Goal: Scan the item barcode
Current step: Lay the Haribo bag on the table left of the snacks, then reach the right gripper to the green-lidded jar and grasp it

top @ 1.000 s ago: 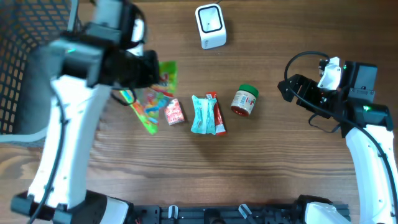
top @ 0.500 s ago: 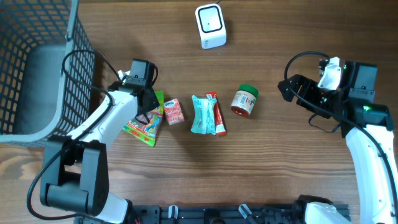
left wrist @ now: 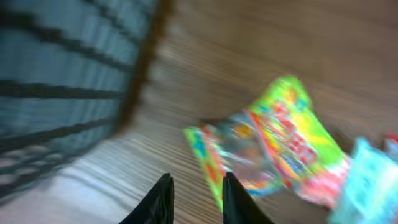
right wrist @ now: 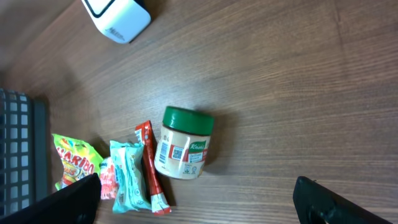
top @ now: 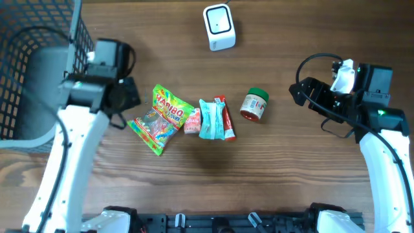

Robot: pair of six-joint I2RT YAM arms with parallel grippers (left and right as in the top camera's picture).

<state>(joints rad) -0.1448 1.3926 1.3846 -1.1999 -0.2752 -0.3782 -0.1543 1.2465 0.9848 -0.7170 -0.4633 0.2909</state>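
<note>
The left claw point(left wrist: 196, 199) has come off the gummy bag point(top: 162, 118) and drawn back toward the surface's left edge, fingers narrowly parted and empty. The bag lies left of centre, well short of the scanner point(top: 218, 27) at the far edge, so it is judged unscanned. The right claw point(right wrist: 199, 200) stays spread wide.

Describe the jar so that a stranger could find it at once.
On the wooden table, below the white scanner, a row of snacks lies across the middle. The jar is at its right end, beside the red stick packet. It alone is round, with a green lid.
</note>
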